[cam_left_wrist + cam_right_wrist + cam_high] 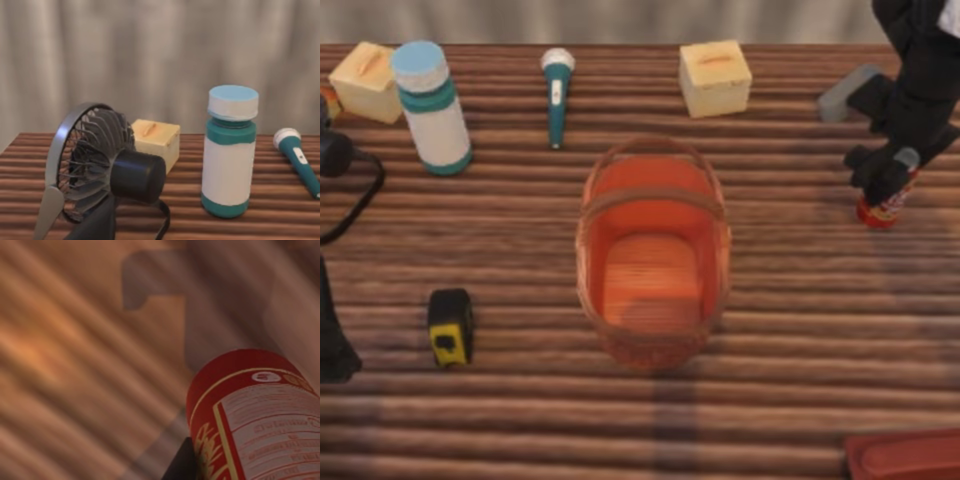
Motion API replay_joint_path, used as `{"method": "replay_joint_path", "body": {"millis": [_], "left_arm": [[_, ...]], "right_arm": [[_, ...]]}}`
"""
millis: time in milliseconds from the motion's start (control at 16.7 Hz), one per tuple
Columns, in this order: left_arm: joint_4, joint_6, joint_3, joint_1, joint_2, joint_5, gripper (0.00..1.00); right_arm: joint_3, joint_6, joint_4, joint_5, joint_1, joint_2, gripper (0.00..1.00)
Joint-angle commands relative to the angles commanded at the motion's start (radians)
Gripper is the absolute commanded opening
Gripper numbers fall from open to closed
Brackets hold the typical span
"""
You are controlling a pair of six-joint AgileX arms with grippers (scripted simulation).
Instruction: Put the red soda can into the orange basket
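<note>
Wood-grain tabletop (520,420) carries all items. At the far left edge of the top view the left arm sits parked; its gripper is not visible, and its wrist camera shows a small grey fan (95,165), a cream box (156,140), a white bottle with teal bands (433,106) and a teal microphone (557,92). A yellow tape measure (451,326) lies nearer the front. At centre stands the orange basket (595,290), upright, handle arching across its width, interior empty. A second cream box (715,77) sits behind it. At the right, well apart from the basket, the right gripper (886,172) is down over the red soda can (882,210); the can appears tilted with its base close to the table. The fingers are clamped on the can. Likely faults from here: a shallow or off-centre grasp lets the can slip during lift, and a low transfer path strikes the basket rim or handle.
</note>
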State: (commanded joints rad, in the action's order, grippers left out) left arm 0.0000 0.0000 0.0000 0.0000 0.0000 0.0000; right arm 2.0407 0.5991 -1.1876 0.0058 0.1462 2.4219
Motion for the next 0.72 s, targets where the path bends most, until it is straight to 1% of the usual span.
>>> {"method": "replay_joint_path", "body": {"millis": [300,420,540,600,720], "left_arm": [[0.0,0.0,0.0,0.0,0.0,0.0,1.0],[0.0,0.0,0.0,0.0,0.0,0.0,1.0],[0.0,0.0,0.0,0.0,0.0,0.0,1.0],[0.0,0.0,0.0,0.0,0.0,0.0,1.0],[0.0,0.0,0.0,0.0,0.0,0.0,1.0]], "right_arm": [[0.0,-0.001,0.0,0.0,-0.003,-0.001,0.0],[-0.01,-0.01,0.027,-0.019,0.002,-0.004,0.0],[-0.035,-0.032,0.096,-0.064,0.011,-0.013,0.0],[-0.052,-0.048,0.145,-0.095,0.017,-0.019,0.0],[-0.096,-0.09,0.272,-0.17,0.029,-0.035,0.0]]}}
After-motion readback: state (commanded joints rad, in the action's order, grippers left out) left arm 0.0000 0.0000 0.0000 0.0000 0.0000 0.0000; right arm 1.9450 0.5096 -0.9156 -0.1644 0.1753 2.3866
